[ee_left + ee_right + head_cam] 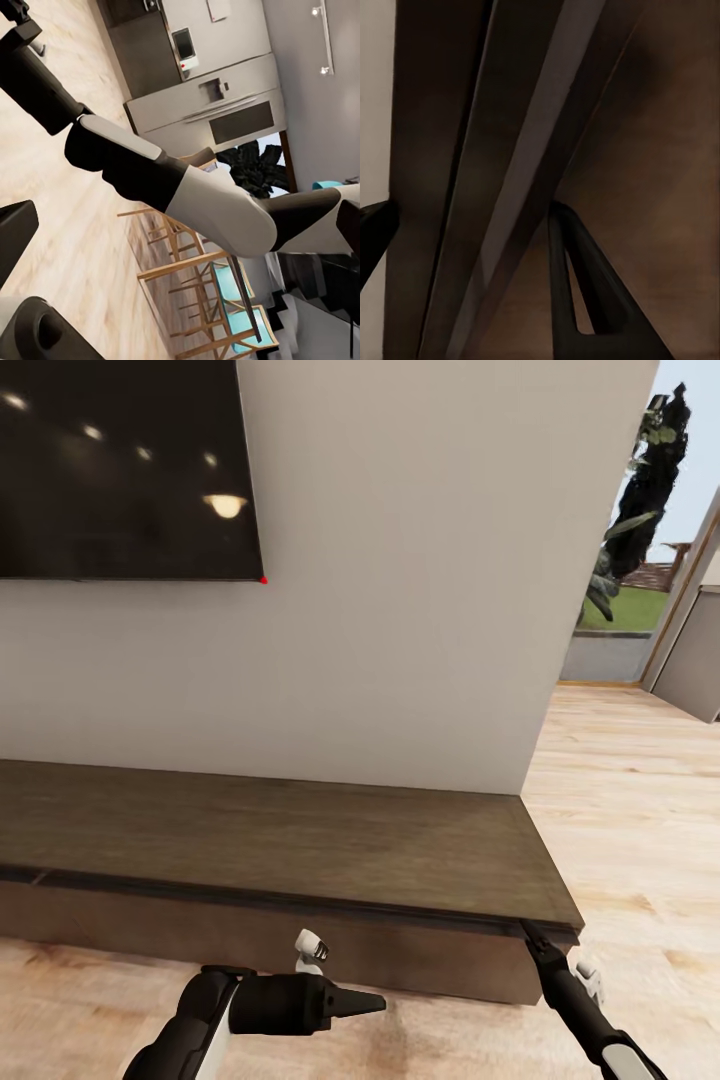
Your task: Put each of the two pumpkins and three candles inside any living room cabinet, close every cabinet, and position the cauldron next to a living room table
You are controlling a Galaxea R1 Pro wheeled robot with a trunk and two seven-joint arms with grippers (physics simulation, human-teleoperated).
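The long, low dark brown cabinet point(300, 840) runs along the white wall, its fronts shut. My right gripper point(531, 933) is at the cabinet's front right corner, at the dark gap under the top board. In the right wrist view the right gripper point(472, 214) is open, and the cabinet's edge point(521, 165) runs between its spread fingers point(585, 300). My left gripper point(372, 1003) hangs low in front of the cabinet, pointing right; it is open, with nothing between its fingers. The pumpkins, candles and cauldron are out of view.
A black TV screen point(120, 460) hangs on the wall above the cabinet. Wooden floor point(620, 810) extends right of the cabinet toward a glass opening point(640, 540). The left wrist view looks across my right arm point(195, 199) to wooden chairs point(217, 300) and a kitchen unit point(210, 97).
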